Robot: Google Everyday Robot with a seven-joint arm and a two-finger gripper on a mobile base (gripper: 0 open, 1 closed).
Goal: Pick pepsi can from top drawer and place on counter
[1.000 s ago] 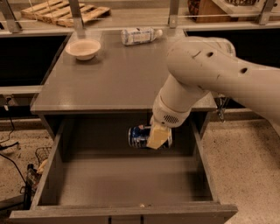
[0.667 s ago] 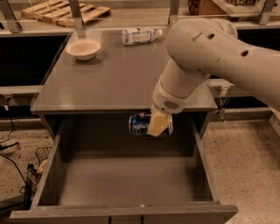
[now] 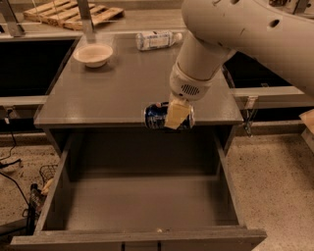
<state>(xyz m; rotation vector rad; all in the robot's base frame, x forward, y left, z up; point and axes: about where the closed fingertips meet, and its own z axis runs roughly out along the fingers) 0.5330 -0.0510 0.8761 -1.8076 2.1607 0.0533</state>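
My gripper [image 3: 175, 116] is shut on the pepsi can [image 3: 157, 116], a dark-blue can held on its side. The can hangs in the air at the counter's front edge, above the back of the open top drawer [image 3: 142, 206]. One pale fingertip [image 3: 176, 114] covers the can's right part. The drawer is pulled far out and its grey floor is bare. The counter [image 3: 122, 88] is the flat grey cabinet top behind the can. My white arm comes in from the upper right.
A white bowl [image 3: 93, 54] stands at the counter's back left. A clear plastic bottle with a white label [image 3: 156, 40] lies at the back middle. A wooden pallet [image 3: 73, 13] is beyond. Cables and a wire rack [image 3: 46, 174] lie on the floor left of the drawer.
My gripper has lifted the pepsi can up out of the drawer, from the drawer's back region to the level of the counter's front edge.
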